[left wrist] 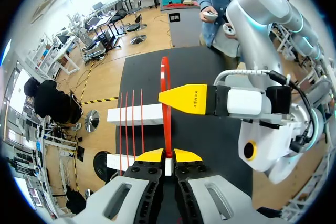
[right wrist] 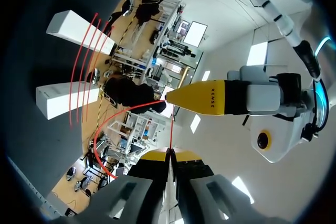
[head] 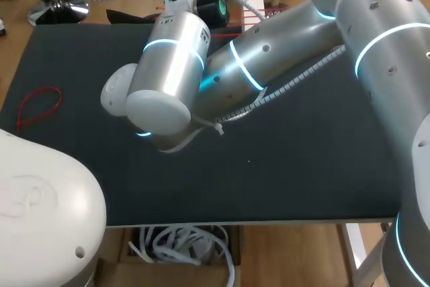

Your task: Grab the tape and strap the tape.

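Left gripper (left wrist: 168,155), red band (left wrist: 166,114), black tabletop (left wrist: 147,72)

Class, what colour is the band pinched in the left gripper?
The band is red, clearest in left wrist view.

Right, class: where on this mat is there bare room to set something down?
Bare: the mat between the right arm and the near edge, and the far left corner beyond the loose red band. Crowded: the far edge, around the white blocks.

Dark table (head: 289,166), a loose red loop (head: 37,105) lying flat near its left edge (well apart from the rest), two white bars (left wrist: 134,114) at its far edge.
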Robot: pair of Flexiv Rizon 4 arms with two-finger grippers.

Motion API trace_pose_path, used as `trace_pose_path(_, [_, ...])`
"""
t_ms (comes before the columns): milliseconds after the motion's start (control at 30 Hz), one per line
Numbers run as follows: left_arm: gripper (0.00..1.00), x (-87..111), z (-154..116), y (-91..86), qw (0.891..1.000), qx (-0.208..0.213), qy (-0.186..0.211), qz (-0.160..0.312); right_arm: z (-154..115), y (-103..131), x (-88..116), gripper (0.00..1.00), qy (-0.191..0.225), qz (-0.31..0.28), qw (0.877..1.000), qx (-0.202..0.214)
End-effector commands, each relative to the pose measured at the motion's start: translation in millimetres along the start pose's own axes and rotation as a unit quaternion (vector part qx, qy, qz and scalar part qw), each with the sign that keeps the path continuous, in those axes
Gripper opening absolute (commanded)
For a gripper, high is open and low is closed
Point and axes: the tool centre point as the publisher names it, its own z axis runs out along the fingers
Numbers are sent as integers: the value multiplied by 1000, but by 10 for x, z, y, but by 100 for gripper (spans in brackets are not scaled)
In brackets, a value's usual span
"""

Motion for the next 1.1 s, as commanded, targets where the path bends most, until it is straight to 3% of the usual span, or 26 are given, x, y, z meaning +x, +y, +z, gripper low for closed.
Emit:
trace_pose_path(33, [0, 2, -8, -4, 1000, -2, 0, -1, -22, 23, -11, 0, 2, -2, 1000, -1])
trace_pose_path(1100, [0, 2, -8, -4, 1000, -2, 0, -1, -57, 218, -3, 0, 5, -8, 1000, -14])
